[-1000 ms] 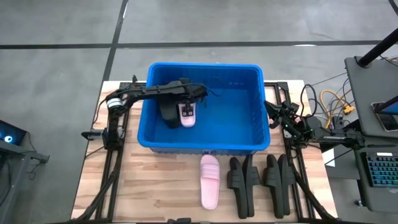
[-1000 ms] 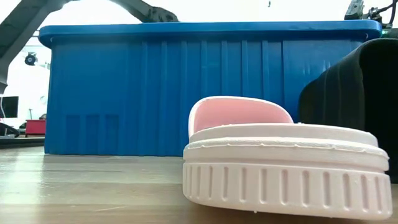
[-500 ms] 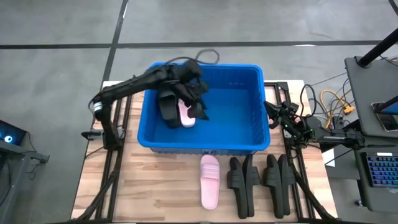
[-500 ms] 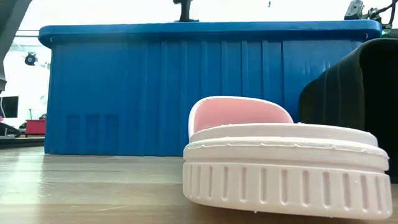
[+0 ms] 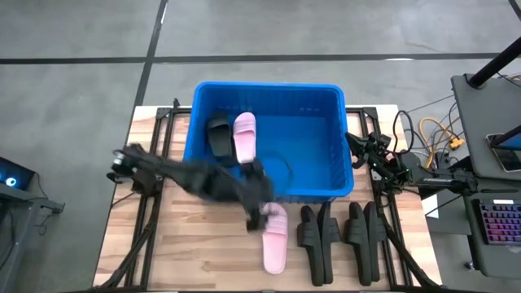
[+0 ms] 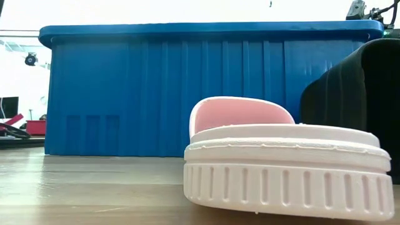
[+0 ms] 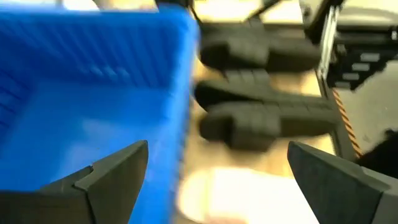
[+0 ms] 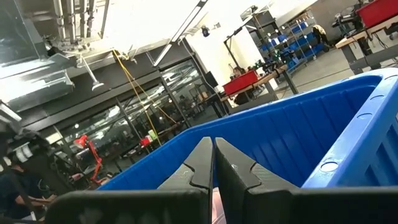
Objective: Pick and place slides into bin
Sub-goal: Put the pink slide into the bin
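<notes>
The blue bin (image 5: 326, 163) stands at the table's far middle. A pale pink slide (image 5: 244, 136) and a black slide (image 5: 217, 137) lie side by side on its floor at the left. A second pink slide (image 5: 275, 238) lies on the table in front of the bin, with several black slides (image 5: 338, 236) to its right. My left gripper (image 5: 260, 213) is open and empty, just outside the bin's near wall, over the far end of the pink slide on the table. In the left wrist view its fingers (image 7: 112, 171) are spread wide. My right gripper (image 8: 213, 163) is shut and waits at the bin's right.
The bin's near wall (image 6: 187, 87) rises right behind the pink slide (image 6: 281, 165) on the table. Bare wood lies at the near left (image 5: 195, 252). Cables and a keyboard (image 5: 496, 220) are off the table's right edge.
My left gripper has risen out of the bin's left part, passed over the near wall toward the table's near edge, and is now high over the pink slide on the table. The pink slide in the bin now lies uncovered beside the black one.
</notes>
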Controlling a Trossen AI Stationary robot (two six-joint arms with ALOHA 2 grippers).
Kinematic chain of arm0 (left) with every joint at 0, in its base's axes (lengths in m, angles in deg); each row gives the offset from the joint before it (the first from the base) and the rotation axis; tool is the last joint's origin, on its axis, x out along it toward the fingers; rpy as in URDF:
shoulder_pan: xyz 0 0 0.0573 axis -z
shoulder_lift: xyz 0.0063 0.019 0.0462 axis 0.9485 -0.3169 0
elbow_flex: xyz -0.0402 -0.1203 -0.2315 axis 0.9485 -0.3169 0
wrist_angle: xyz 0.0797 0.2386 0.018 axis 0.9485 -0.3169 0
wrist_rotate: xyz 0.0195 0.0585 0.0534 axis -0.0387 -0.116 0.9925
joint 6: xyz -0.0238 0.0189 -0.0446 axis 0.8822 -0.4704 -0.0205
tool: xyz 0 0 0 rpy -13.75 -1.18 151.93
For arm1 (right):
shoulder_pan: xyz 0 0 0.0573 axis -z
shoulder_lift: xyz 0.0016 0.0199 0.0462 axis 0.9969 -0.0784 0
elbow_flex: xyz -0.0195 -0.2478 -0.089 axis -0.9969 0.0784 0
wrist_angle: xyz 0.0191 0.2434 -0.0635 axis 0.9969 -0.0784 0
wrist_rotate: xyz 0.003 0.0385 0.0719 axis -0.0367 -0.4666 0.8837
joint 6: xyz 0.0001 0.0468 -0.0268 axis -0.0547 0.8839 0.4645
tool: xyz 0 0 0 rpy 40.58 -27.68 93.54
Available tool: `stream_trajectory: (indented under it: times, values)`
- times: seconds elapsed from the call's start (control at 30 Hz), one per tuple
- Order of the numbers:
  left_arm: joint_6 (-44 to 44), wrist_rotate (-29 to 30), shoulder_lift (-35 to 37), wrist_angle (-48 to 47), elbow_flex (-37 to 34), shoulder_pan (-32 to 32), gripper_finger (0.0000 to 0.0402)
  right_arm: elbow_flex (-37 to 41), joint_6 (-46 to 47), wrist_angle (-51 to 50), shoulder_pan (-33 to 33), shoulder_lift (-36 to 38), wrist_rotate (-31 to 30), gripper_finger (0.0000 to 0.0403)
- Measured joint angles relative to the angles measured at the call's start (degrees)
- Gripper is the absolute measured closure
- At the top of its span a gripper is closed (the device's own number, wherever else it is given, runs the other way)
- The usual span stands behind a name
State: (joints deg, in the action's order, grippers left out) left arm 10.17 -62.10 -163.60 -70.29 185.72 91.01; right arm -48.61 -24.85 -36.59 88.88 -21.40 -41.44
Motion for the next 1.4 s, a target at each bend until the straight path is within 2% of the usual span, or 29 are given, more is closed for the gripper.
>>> stream_trajectory:
  times: [0.17, 0.37, 0.5, 0.83, 1.0, 1.13, 1.3, 1.4]
  values:
    - [9.79, 0.2, -8.88, 0.5, -0.06, 5.29, 0.0033, 0.0, -0.04, -1.32, 0.0, 0.0, 0.02, 0.0394]
    - [13.95, 0.87, -17.47, 0.04, -0.15, 7.62, 0.0033, 0.0, -0.04, -4.62, 0.02, 0.04, 1.28, 0.0394]
    - [13.92, 2.37, -20.91, -0.47, -0.15, 8.1, 0.0033, -0.07, -0.02, -4.73, 0.02, 0.04, 3.12, 0.0394]
    - [14.14, 9.86, -29.11, -3.43, -1.44, 7.68, 0.0033, -0.07, 0.0, -4.67, 0.02, 0.07, 3.23, 0.0394]
    - [14.27, 11.3, -30.21, -3.3, -1.43, 7.1, 0.0037, -0.07, 0.0, -4.56, 0.01, 0.07, 3.35, 0.0394]
    - [14.24, 11.89, -30.24, -3.38, -1.43, 6.4, 0.006, -0.07, 0.01, -4.54, 0.02, 0.07, 3.43, 0.0394]
    - [15.44, 12.31, -30.77, -3.35, -1.43, 4.35, 0.0121, -0.07, 0.0, -4.51, 0.02, 0.07, 3.41, 0.0394]
    - [15.54, 7.57, -31.26, -3.0, -1.39, 2.67, 0.0174, -0.06, 0.0, -4.51, 0.02, 0.07, 3.41, 0.0394]
